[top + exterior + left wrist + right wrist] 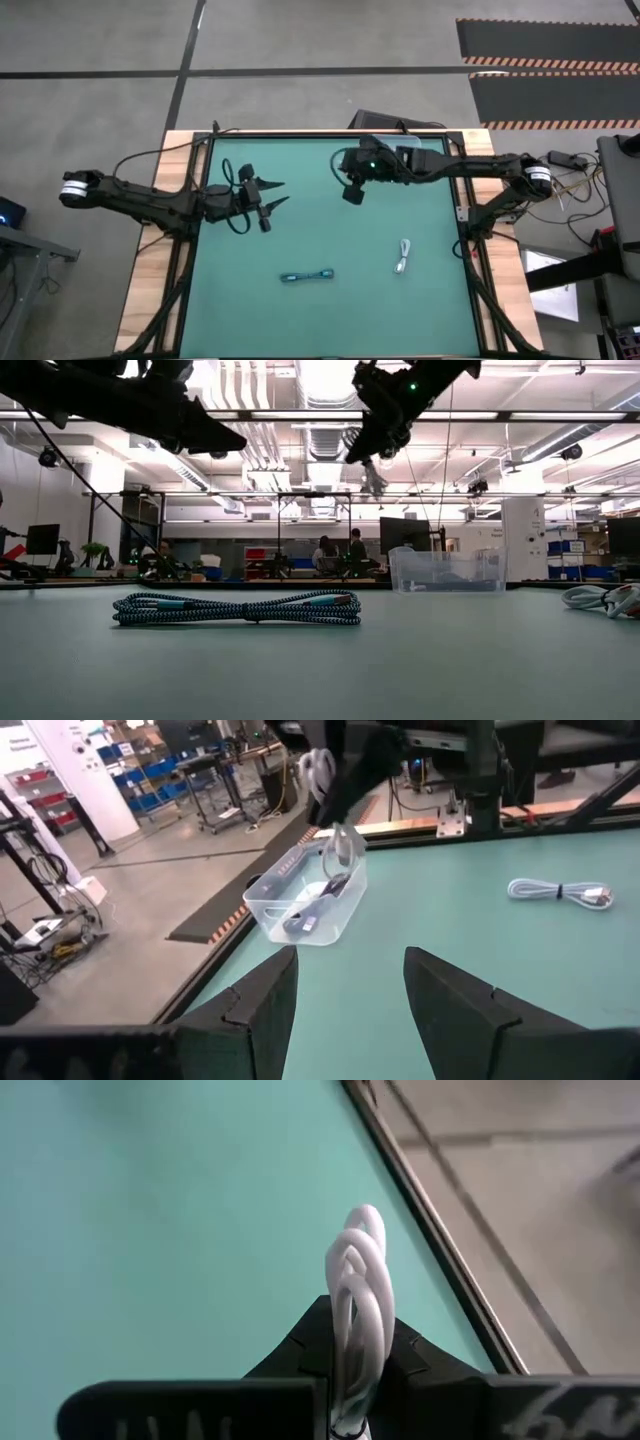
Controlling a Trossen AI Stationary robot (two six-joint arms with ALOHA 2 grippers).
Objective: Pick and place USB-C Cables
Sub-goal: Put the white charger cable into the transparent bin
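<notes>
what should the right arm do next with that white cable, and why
Probably carry it over the clear bin and lower before letting go. The right gripper is shut on a white cable, hanging above the mat short of the bin, which already holds a cable.

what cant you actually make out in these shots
- Contents of the clear bin: the right arm covers it in the high view; in the left wrist view the pieces inside are too small to identify.
- White cable on the table: cut off by the low view's edge.
- Held white cable: its lower end is hidden inside the right hand.
</notes>
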